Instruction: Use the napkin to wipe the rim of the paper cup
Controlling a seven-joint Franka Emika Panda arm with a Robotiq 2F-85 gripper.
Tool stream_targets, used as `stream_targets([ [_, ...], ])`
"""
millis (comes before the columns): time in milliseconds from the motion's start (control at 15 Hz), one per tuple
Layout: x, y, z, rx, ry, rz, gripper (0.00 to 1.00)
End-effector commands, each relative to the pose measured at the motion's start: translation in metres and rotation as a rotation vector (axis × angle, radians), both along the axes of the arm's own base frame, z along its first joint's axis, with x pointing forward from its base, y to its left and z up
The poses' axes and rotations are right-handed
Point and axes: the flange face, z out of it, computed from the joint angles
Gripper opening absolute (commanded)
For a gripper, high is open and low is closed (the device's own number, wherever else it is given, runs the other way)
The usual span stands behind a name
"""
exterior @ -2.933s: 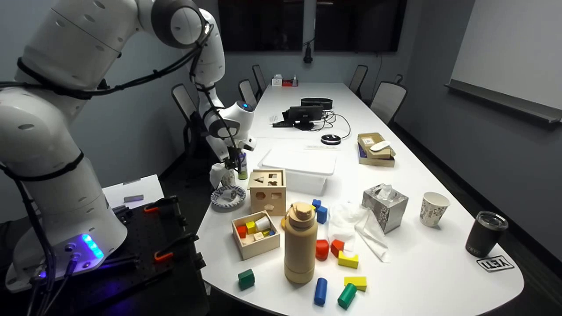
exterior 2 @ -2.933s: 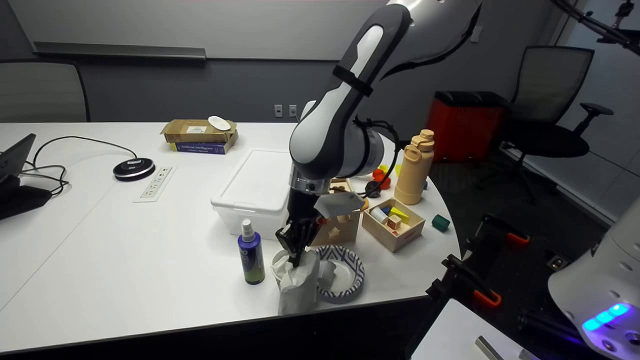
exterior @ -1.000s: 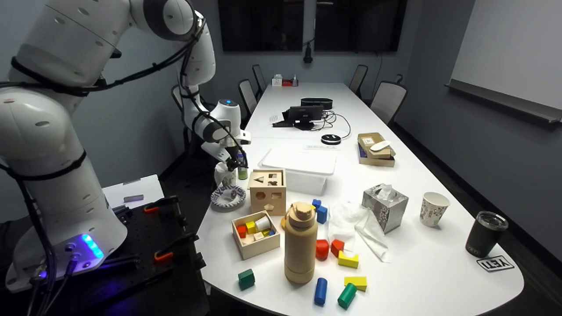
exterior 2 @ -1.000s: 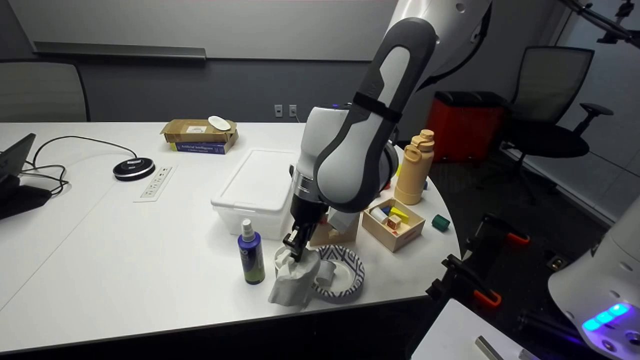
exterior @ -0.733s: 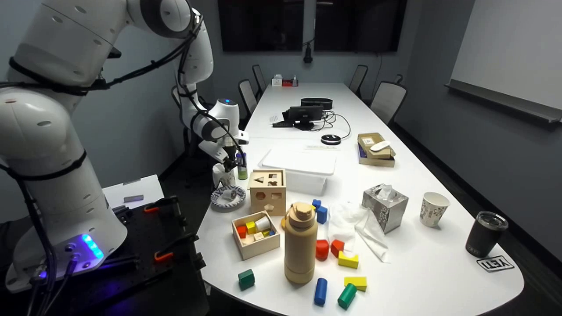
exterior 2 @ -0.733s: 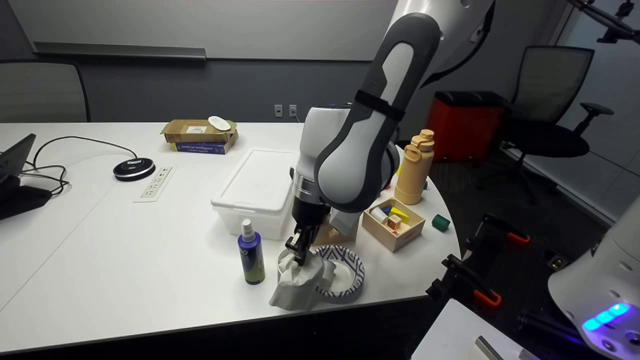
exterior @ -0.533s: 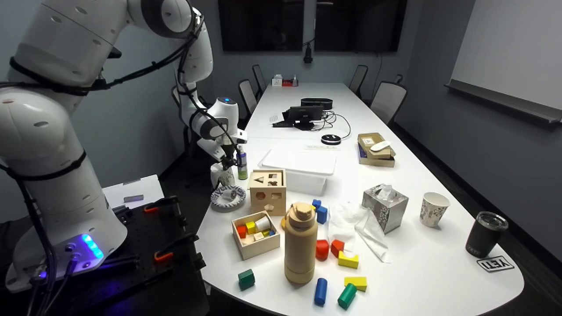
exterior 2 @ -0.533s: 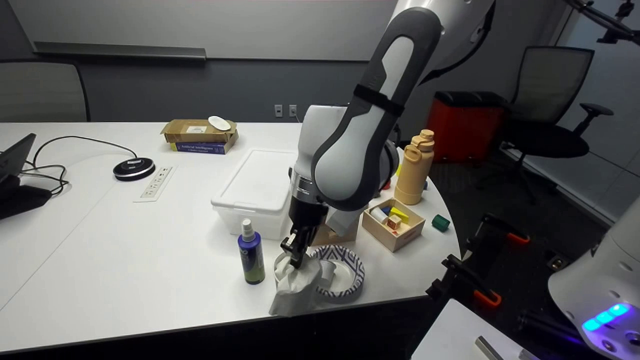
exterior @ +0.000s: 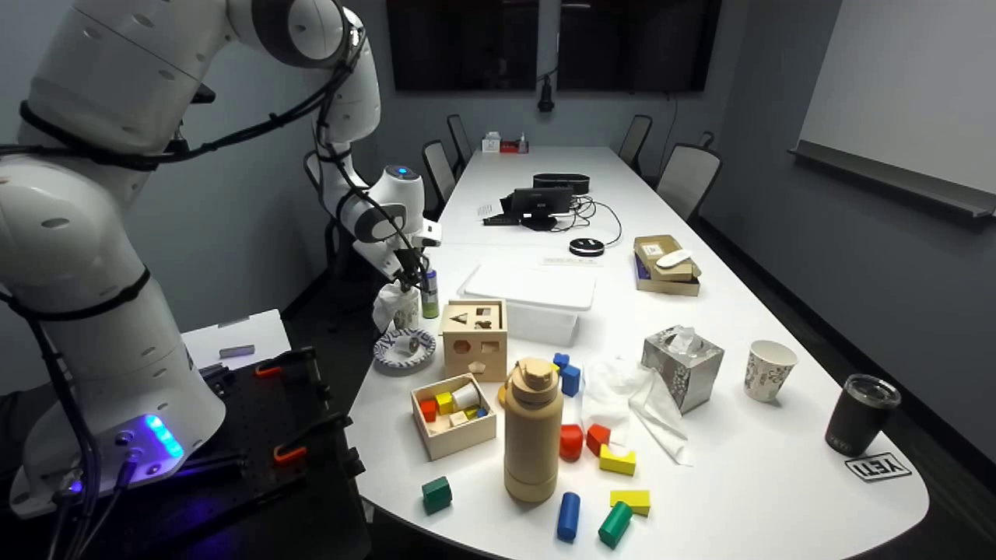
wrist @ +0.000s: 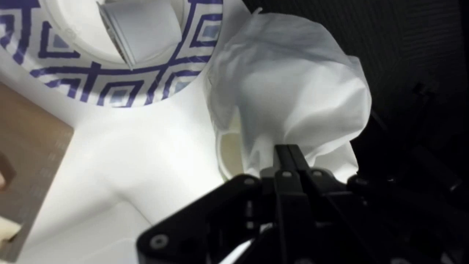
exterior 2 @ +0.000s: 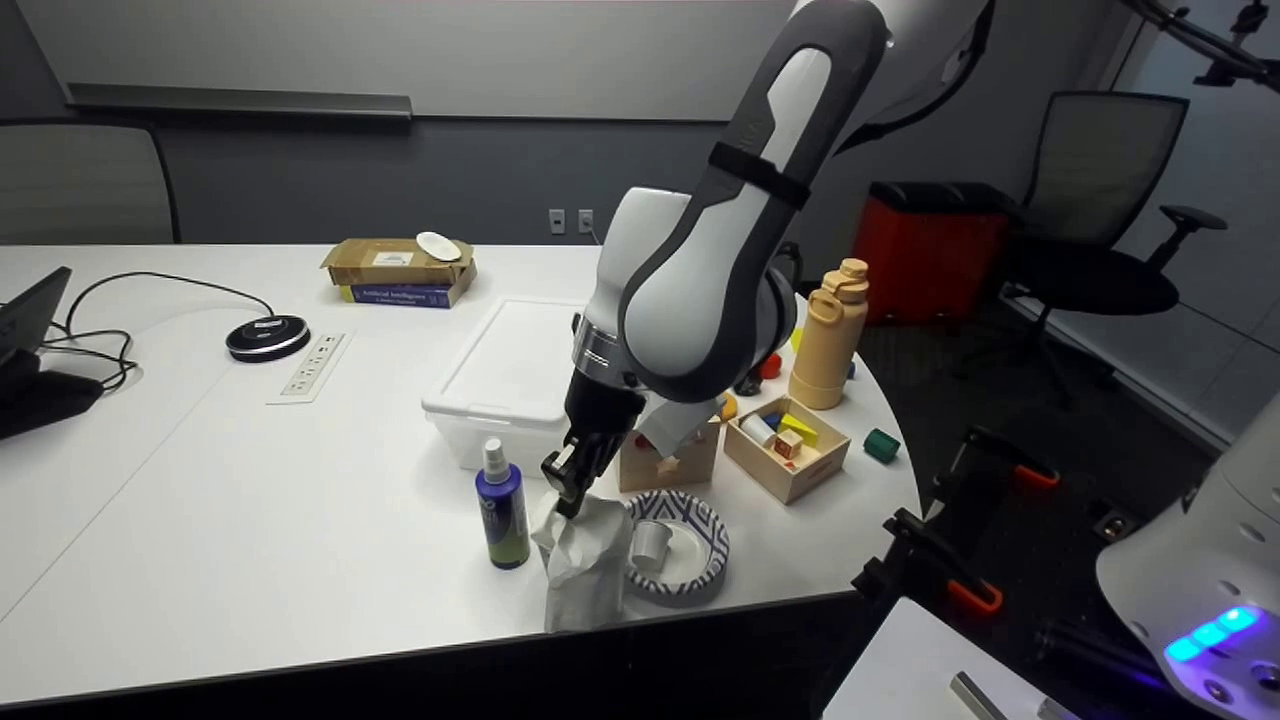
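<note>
The cup (exterior: pixel 407 313) stands, upright as far as we can see, by the worktop's (exterior 2: pixel 330 540) long edge on the robot's side, near where that edge runs into the rounded end. The napkin (wrist: pixel 293 80) lies bunched over its rim, mostly on the side toward the edge, and leaves an arc bare toward the worktop's middle. The end effector (wrist: pixel 288 147) is clenched with the napkin pinched in its tips, right above the cup.

We judge that the wiping itself is in hand. Next, we think, the napkin wants drawing round onto the bare arc with light pressure, since the cup is probably light and could tip or slide. We would also mind the plate (exterior 2: pixel 712 530) just beside it, toward the rounded end, and the bottle (exterior 2: pixel 503 515) near its opposite side.

The napkin hides most of the cup, and the end effector covers more of the rim in the wrist view. We cannot tell whether the napkin presses or merely drapes, or whether its folds hang past the edge. On the plate, a small cup (wrist: pixel 150 31) is cut off at the top of the wrist view.
</note>
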Motion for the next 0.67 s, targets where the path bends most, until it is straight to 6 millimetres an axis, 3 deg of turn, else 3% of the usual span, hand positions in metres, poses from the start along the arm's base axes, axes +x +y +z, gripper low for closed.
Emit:
stream_targets([
  [0, -0.004, -0.009, 0.006, -0.039, -0.075, 0.050, 0.00],
  [600, -0.018, -0.017, -0.001, -0.118, -0.017, 0.127, 0.00],
])
